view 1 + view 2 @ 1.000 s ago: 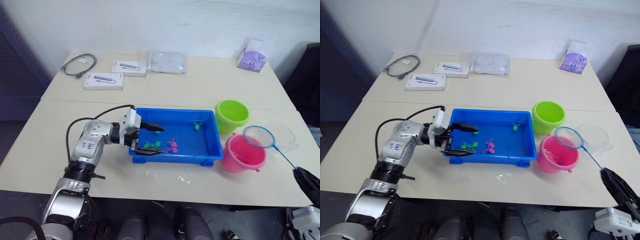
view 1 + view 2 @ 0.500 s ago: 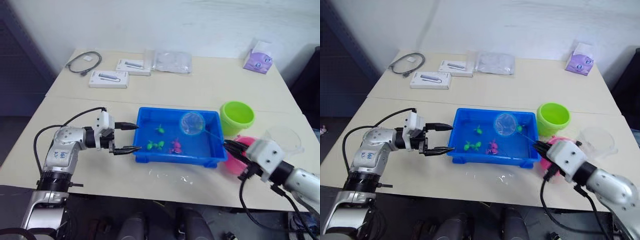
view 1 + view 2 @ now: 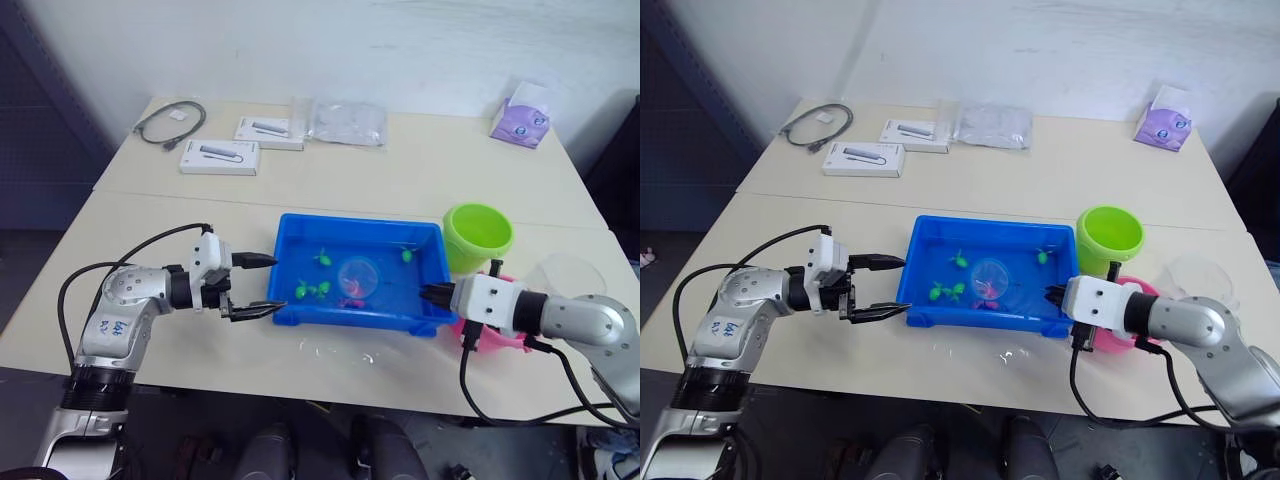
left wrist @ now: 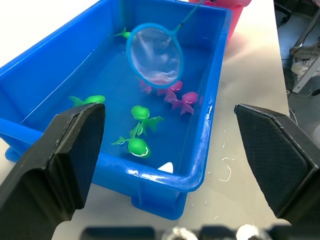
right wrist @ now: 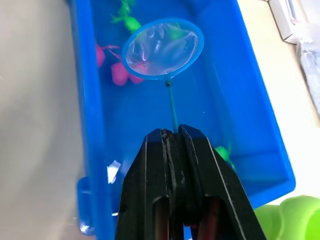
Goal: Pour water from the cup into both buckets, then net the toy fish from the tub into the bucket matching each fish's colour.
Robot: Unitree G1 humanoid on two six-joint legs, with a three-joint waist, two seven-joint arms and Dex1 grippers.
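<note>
Centre of the frame: the blue tub (image 3: 300, 235) on the counter (image 3: 420, 180), holding green fish (image 3: 312, 290) and pink fish (image 3: 352, 290). The right hand (image 5: 172, 137), fingers pressed together on the stick of the net (image 3: 358, 275), holds the ring over the pink fish. The left hand (image 3: 258, 286), fingers spread, hovers at the tub's left end. Right of the tub: the green bucket (image 3: 478, 236), pink bucket (image 3: 492, 335) and clear cup (image 3: 568, 274).

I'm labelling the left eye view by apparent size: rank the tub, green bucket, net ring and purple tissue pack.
1. tub
2. green bucket
3. purple tissue pack
4. net ring
</note>
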